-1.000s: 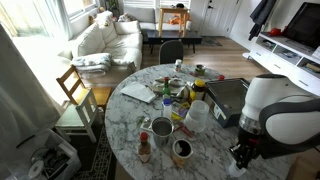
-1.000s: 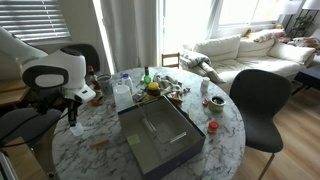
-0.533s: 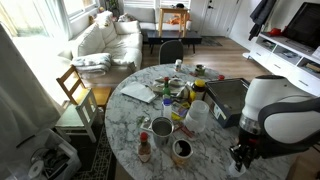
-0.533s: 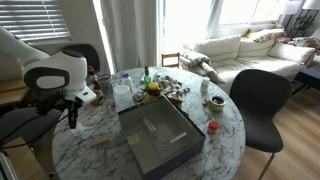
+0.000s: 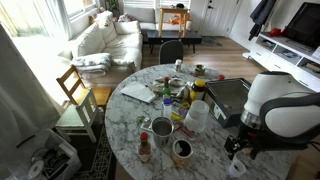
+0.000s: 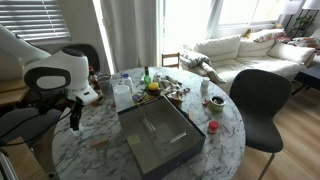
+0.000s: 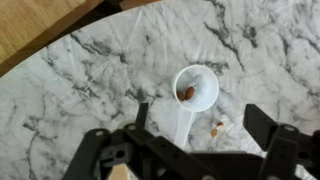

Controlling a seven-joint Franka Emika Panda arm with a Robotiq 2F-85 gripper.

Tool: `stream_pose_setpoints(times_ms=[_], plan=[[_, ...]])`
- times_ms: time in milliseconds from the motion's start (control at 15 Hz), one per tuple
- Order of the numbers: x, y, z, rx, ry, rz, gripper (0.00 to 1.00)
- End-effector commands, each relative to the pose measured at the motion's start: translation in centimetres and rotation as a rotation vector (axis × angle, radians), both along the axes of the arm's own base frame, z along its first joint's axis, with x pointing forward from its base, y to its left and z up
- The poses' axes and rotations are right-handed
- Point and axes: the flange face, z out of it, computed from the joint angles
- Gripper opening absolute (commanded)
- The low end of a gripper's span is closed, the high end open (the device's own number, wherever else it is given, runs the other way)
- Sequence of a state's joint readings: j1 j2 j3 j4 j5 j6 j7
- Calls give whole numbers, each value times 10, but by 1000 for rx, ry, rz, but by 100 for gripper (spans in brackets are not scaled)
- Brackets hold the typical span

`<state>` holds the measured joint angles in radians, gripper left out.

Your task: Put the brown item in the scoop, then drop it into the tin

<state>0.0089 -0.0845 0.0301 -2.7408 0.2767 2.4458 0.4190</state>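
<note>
Well, the round marble table [image 5: 122, 118] takes up the middle of both exterior views, and its veined top fills nearly all of my wrist view, with wooden floor [image 7: 40, 25] showing in the upper left corner. A dark rectangular tray [image 6: 160, 135] lies across the middle of the table. The silver tin [image 5: 162, 128] stands in the clutter just below the centre of an exterior view, well apart from my hand.

My gripper [image 5: 238, 150] hangs at the lower right of that frame, over the table's near edge. From the wrist my gripper [image 7: 197, 106] comes in from the bottom edge with its jaws spread wide and nothing clamped between them. Marble shows between the right finger [image 7: 262, 125] and the handle that runs down between the two.

The white scoop [image 7: 195, 85] lies on the table at the centre of the wrist view, its round bowl toward the top and its handle pointing down at me. Two brown items sit inside the bowl, low on its left side. A smaller brown crumb [image 7: 216, 129] lies on the marble just to the lower right of the bowl.
</note>
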Motion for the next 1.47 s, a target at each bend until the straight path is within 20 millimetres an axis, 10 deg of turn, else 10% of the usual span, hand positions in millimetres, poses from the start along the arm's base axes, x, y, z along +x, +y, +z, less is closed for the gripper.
stream_pose_setpoints(times_ms=[0, 667, 1133, 1400], plan=[[0, -16, -1, -39, -25, -130, 100], [7, -29, -25, -60, -47, -200, 87], [1, -30, -41, -55, -6, -190, 46], [-1, -30, -44, -52, 1, -191, 50]])
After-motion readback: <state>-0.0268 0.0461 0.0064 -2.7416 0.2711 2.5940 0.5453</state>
